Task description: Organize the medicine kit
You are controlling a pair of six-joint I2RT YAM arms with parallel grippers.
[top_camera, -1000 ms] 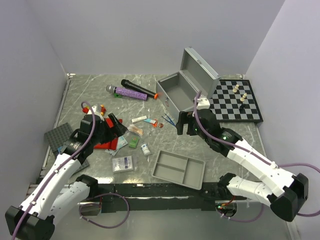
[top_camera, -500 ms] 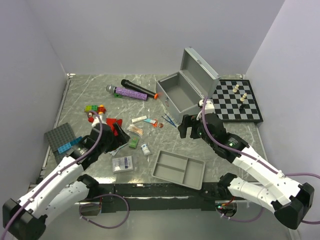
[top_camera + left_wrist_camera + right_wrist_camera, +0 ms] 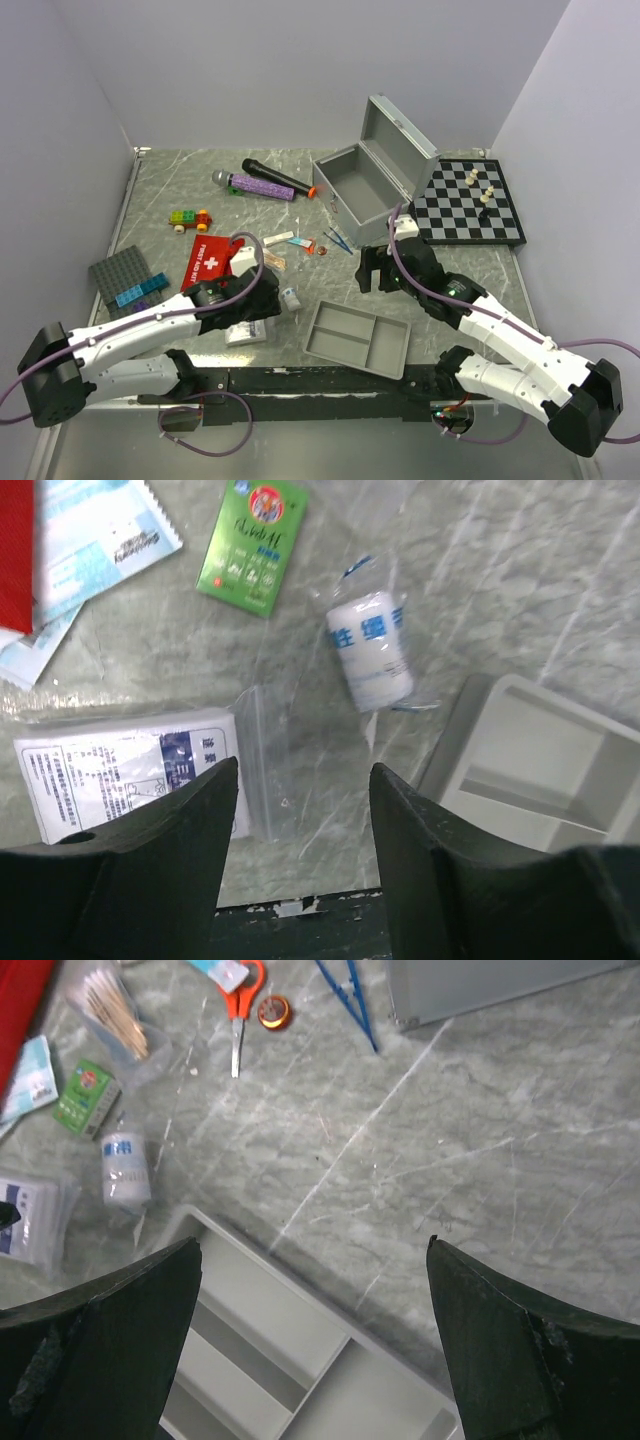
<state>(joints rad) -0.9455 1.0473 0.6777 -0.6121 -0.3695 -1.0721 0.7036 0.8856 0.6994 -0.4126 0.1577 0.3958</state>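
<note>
The silver-grey metal case (image 3: 362,188) stands at the back with its lid up. Its grey divided tray (image 3: 357,338) (image 3: 290,1350) lies near the front edge. The red white-cross pouch (image 3: 208,258) lies flat at the left. My left gripper (image 3: 268,298) (image 3: 303,780) is open over bare table, between a white printed packet (image 3: 130,780) and the tray (image 3: 530,760). A wrapped bandage roll (image 3: 372,650) and a green packet (image 3: 252,545) lie just beyond it. My right gripper (image 3: 372,270) (image 3: 311,1250) hangs open above the tray's far rim, holding nothing.
Orange scissors (image 3: 240,1000), blue tweezers (image 3: 350,1000), a small round tin (image 3: 272,1010) and a bag of cotton swabs (image 3: 110,1010) lie near the case. Two microphones (image 3: 265,182), toy blocks (image 3: 188,217), a studded plate (image 3: 120,275) and a chessboard (image 3: 470,205) ring the area.
My left arm has swung right, off the red pouch and over to the packets beside the tray; the pouch now lies flat and uncovered. The right gripper has barely shifted.
</note>
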